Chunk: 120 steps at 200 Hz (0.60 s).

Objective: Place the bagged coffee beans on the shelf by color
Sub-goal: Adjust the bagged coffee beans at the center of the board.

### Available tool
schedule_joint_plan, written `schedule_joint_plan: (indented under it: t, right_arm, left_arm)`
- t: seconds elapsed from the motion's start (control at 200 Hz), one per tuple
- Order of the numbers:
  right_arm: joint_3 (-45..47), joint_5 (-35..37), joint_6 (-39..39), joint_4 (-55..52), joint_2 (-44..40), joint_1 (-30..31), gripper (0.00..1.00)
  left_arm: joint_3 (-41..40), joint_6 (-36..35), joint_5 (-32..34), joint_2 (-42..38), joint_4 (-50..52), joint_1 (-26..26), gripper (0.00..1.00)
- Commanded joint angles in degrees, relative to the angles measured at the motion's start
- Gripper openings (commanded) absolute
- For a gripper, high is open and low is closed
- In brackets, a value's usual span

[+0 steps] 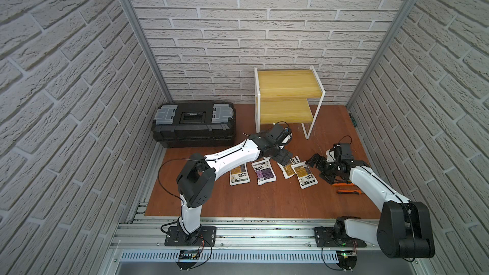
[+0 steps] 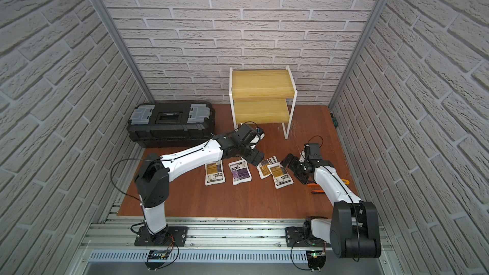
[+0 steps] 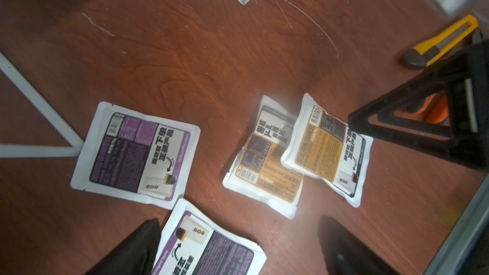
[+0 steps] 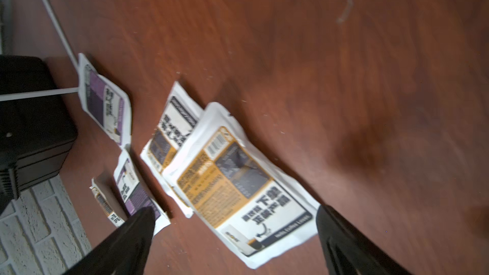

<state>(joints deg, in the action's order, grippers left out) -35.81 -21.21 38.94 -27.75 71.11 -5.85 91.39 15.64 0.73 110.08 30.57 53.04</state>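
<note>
Several bagged coffee beans lie on the brown table in front of the shelf, whose yellow boards are bare. In a top view an orange-labelled bag, a purple one and two overlapping orange ones show. Another purple bag lies by the shelf's foot, hidden under my left arm from above. My left gripper hangs open, with nothing between its fingers. My right gripper stands open just short of the nearest orange bag.
A black toolbox with grey latches sits at the back left. A yellow utility knife and an orange-handled tool lie on the table under my right arm. Brick-pattern walls close three sides.
</note>
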Motion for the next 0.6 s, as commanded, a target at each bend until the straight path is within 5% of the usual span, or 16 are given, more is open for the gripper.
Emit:
schedule_joint_plan:
  t: [0.0,0.595]
  right_arm:
    - [2.2,-2.8,-1.5,-2.0,-1.4,-2.4,0.99]
    - [5.1,-13.4,-4.7,2.3,5.0,-8.4,0.99]
  left_arm:
    - [4.1,-2.7,2.2,3.5,2.7,1.3,0.98]
    - [11.9,-7.7,3.0,15.2,4.8,3.8,0.99]
